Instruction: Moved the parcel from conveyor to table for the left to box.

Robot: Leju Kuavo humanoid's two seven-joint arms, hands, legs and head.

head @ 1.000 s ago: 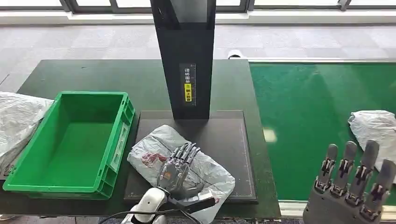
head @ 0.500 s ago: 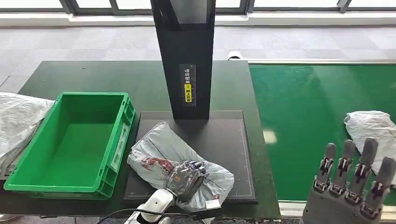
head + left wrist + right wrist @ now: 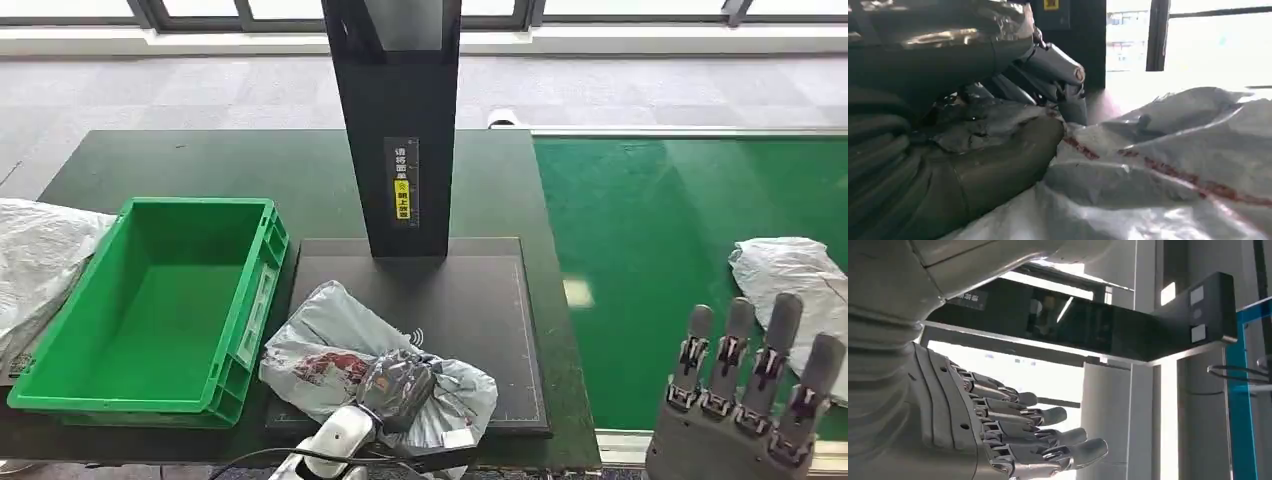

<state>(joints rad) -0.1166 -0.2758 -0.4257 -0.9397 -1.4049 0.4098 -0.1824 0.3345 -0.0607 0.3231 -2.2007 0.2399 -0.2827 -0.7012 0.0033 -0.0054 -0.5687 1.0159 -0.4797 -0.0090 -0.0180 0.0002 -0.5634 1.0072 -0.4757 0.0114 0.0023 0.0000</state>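
Grey plastic, the parcel (image 3: 340,352) lies bunched under our left hand (image 3: 398,388); its curled fingers (image 3: 1055,62) grip the wrap. Our right hand (image 3: 745,415) holds nothing, fingers straight and apart.

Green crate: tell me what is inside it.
Nothing shows inside the green crate: its bare floor is visible. The near wall hides a strip of that floor. The grey parcel, gripped by the left hand, lies beside it.
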